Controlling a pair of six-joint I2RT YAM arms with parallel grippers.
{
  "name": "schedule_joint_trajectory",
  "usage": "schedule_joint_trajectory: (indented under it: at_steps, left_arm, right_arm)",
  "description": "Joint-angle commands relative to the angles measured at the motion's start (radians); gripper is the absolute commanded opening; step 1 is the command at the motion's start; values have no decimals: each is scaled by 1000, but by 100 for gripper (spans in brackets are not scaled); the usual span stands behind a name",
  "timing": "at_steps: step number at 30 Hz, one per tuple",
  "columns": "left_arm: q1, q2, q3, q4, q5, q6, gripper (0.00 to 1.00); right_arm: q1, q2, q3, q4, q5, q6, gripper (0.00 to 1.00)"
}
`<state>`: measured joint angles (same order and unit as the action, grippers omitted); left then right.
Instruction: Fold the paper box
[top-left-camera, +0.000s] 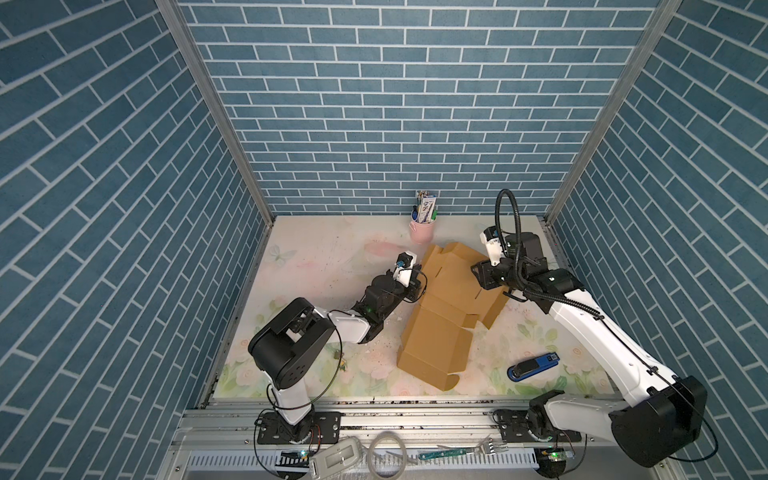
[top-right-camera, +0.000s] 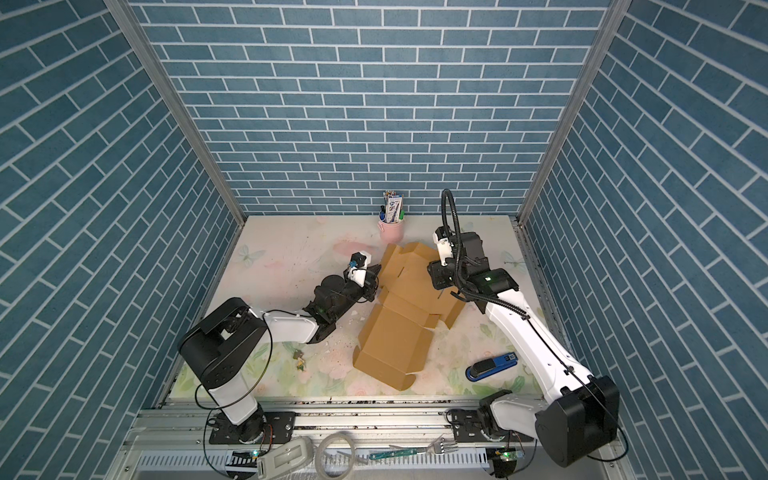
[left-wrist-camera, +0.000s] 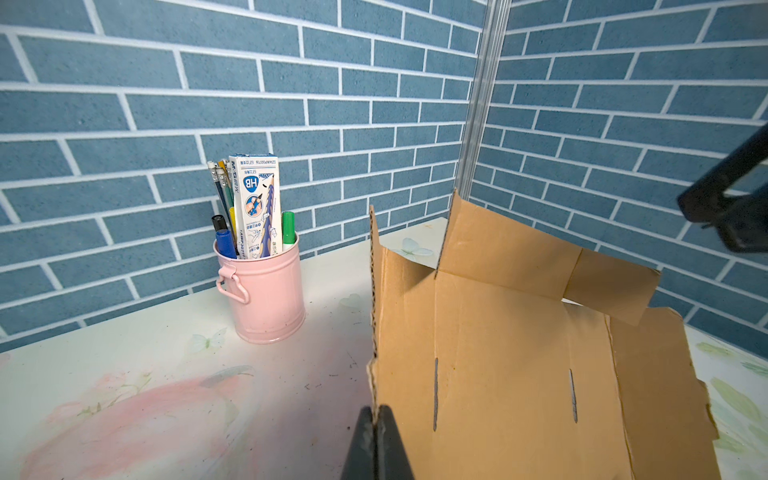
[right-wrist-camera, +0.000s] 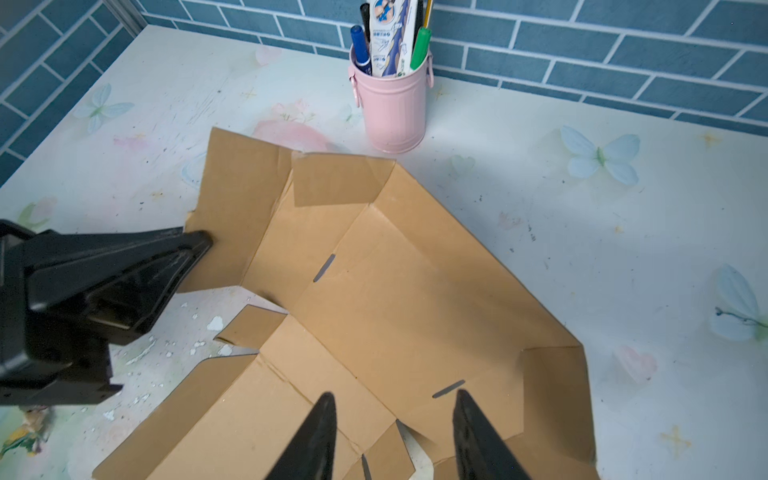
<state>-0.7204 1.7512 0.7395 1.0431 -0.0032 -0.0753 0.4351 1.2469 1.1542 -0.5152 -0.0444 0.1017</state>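
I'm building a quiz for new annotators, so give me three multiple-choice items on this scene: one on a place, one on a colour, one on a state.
1. Where is the stapler?
A) against the back wall
B) on the table, front right
C) on the front rail

2. What colour is the pen cup?
A) yellow
B) white
C) pink

3. How is the left gripper?
A) shut on a flap of the paper box
B) open above the table
C) shut on a pen

Answers:
1 B: both top views show it lying on the floral top, front right.
2 C: its pink wall shows in every view.
3 A: in the left wrist view the jaws pinch the cardboard edge.
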Motion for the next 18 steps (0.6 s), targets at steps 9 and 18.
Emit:
schedule_joint_trajectory:
  at_steps: [9, 18]
  left_arm:
    - [-2, 19, -1, 71, -16, 15, 0]
    - [-2, 28, 10, 68, -11, 21, 0]
  right_arm:
    - [-142, 33, 1, -32, 64, 224, 54]
    - [-283, 7, -90, 80, -106, 269, 55]
